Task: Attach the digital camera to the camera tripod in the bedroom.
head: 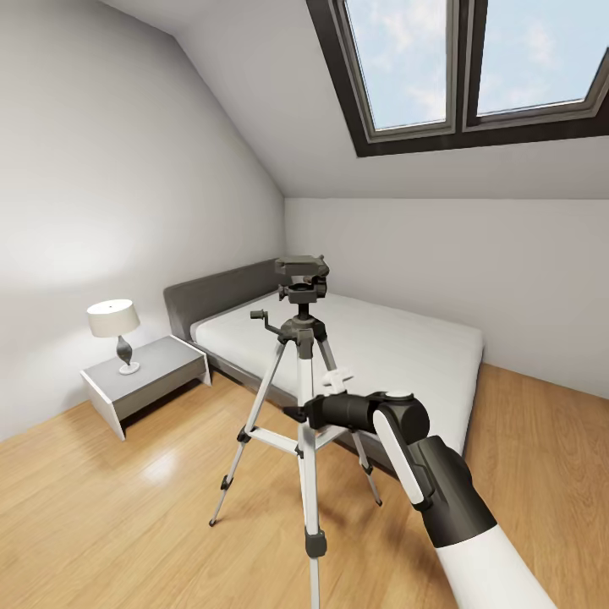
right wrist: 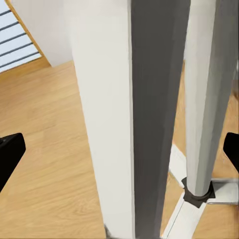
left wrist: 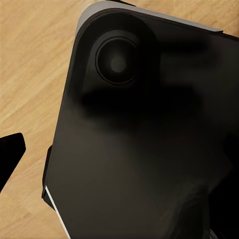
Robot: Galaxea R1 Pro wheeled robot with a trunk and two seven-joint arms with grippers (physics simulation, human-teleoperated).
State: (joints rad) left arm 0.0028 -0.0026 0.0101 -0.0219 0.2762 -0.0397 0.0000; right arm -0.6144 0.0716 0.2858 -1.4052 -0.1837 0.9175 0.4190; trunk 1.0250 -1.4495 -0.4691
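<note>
The camera tripod (head: 305,372) stands on the wood floor in front of the bed, with thin silver legs and a bare black head (head: 303,277) with its pan handle (head: 260,316). My right arm (head: 423,461) reaches to its front leg at mid height. In the right wrist view my right gripper (right wrist: 119,152) is open, one black fingertip (right wrist: 10,154) at each side, with a silver tripod leg (right wrist: 149,99) close between them. One left fingertip (left wrist: 10,157) shows far out to the side; a dark rounded panel (left wrist: 144,129) hides the other. The digital camera is out of view.
A low grey bed (head: 397,347) lies behind the tripod against the far wall. A grey nightstand (head: 148,376) with a white lamp (head: 114,321) stands at the left. Dark-framed skylights (head: 474,59) sit in the sloped ceiling. Open plank floor (head: 127,507) spreads at the front left.
</note>
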